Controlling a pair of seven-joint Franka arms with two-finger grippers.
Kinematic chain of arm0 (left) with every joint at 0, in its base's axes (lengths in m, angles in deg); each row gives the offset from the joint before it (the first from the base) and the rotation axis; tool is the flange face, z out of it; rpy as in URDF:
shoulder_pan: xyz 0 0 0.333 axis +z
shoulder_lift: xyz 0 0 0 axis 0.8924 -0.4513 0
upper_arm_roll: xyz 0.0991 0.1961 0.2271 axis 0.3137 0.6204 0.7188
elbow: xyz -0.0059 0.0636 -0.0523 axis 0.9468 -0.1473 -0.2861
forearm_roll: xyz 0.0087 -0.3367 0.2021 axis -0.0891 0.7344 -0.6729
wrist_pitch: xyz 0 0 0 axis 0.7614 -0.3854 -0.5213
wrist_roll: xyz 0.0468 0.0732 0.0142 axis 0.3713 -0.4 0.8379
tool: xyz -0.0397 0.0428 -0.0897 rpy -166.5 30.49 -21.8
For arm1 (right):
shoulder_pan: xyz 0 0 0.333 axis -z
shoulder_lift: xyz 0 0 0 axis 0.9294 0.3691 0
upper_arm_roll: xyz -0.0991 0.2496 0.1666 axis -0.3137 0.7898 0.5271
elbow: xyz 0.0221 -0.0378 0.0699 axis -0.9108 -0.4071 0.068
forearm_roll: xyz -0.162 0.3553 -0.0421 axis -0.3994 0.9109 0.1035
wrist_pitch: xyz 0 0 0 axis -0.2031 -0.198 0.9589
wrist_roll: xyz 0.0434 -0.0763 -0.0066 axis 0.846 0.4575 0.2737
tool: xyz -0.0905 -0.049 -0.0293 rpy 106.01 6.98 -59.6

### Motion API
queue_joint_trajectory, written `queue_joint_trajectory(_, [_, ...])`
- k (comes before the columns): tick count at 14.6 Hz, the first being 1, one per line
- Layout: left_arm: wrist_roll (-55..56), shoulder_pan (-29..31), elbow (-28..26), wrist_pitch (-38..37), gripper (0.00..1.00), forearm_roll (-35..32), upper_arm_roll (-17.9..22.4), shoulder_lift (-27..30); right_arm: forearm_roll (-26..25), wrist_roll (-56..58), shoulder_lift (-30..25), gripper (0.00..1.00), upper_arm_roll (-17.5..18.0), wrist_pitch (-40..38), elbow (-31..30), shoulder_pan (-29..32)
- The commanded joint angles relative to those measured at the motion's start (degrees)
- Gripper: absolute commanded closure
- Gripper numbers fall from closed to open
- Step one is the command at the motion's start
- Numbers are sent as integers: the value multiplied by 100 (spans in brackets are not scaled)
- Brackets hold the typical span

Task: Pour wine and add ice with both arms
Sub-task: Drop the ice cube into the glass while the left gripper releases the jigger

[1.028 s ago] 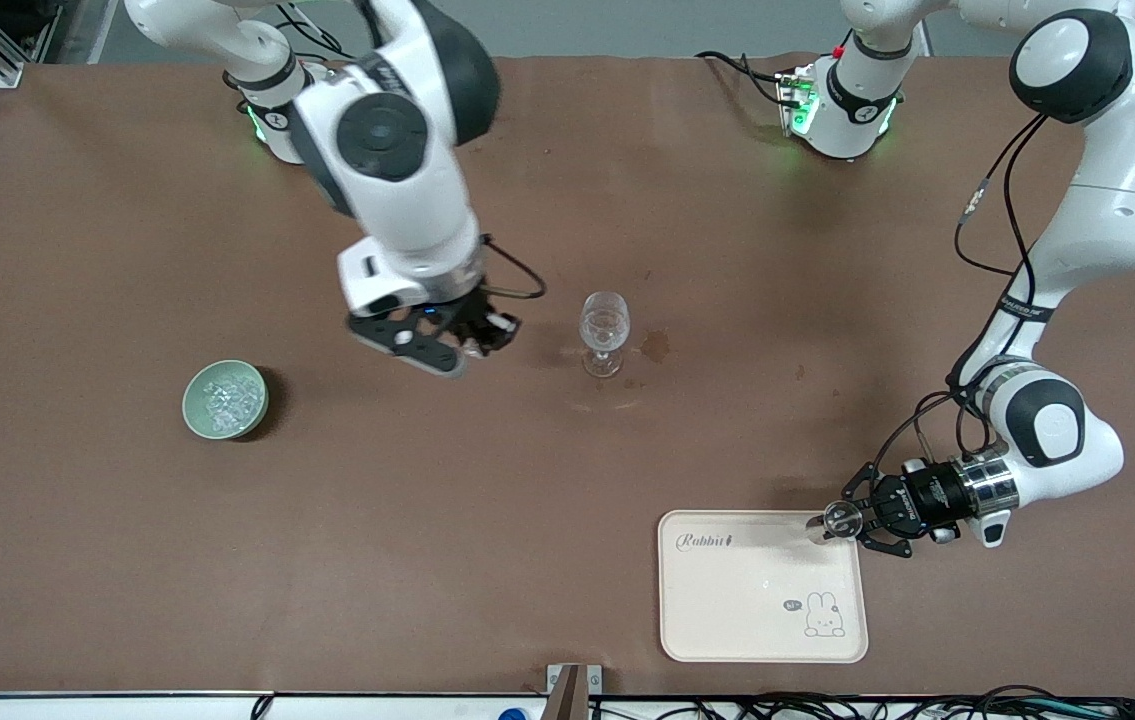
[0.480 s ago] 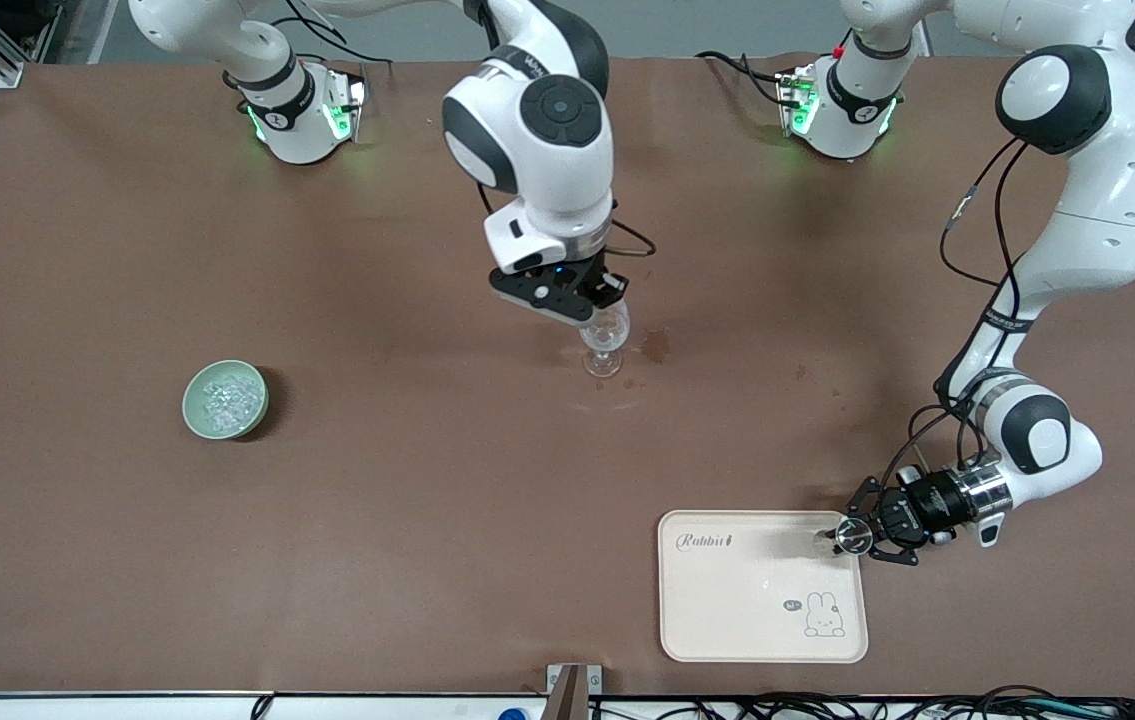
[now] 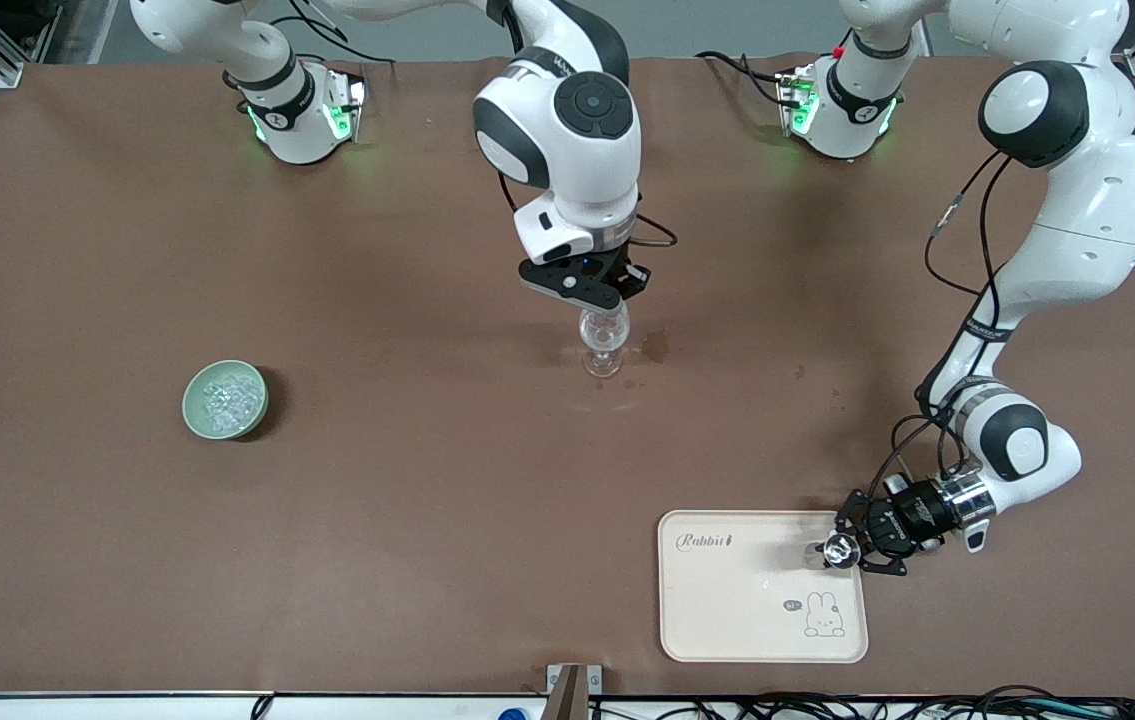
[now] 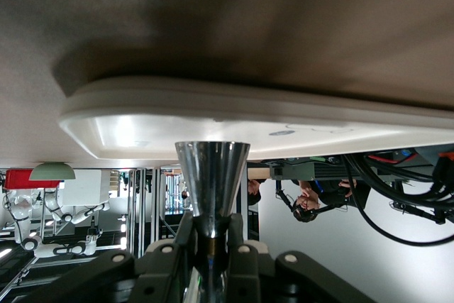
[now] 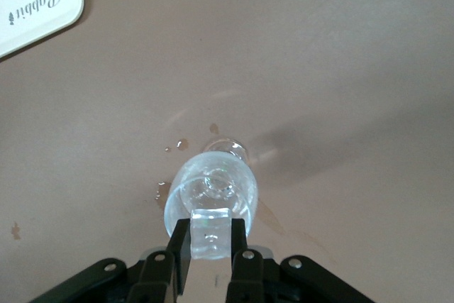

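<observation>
- Right gripper over the wine glass hides its rim (fingers pinching an ice cube).
- Left gripper at the tray edge, fingers pinching a metal cup, its inside unseen.

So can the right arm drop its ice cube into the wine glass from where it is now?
Probably yes. The right hand holds an ice cube directly over the open wine glass, with nothing between them. The left hand is busy over the tray.

Right gripper with ice cube moved from beside wine glass to over it.
</observation>
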Motion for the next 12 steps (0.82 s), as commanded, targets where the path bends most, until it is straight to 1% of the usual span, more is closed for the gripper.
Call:
queue_joint_trajectory(1, [-85,-59,169,23,91,168,26,-182,-21,-103,122,99,-45,58,130,-33])
queue_joint_trajectory(3, [-112,-77,160,23,89,168,26,-209,-30,-94,122,98,-45,58,113,-33])
queue_joint_trajectory(5, [-112,-77,151,23,81,168,34,-227,-39,-76,122,98,-45,58,104,-33])
queue_joint_trajectory(6, [-112,-77,143,23,72,168,34,-227,-39,-59,122,95,-45,58,104,-33])
queue_joint_trajectory(7, [-112,-68,134,15,56,168,34,-209,-39,-59,122,80,-45,58,104,-33])
queue_joint_trajectory(8, [-112,-68,116,23,34,160,43,-192,-21,-120,131,51,-45,49,104,-24])
queue_joint_trajectory(9, [-121,-68,99,15,3,160,52,-165,-39,-138,122,22,-45,49,95,-50])
queue_joint_trajectory(10, [-95,-59,99,15,0,134,52,-130,-48,-146,122,14,-45,49,95,-77])
queue_joint_trajectory(12, [-42,-7,90,15,0,28,61,45,-48,-129,122,5,-45,23,95,-77])
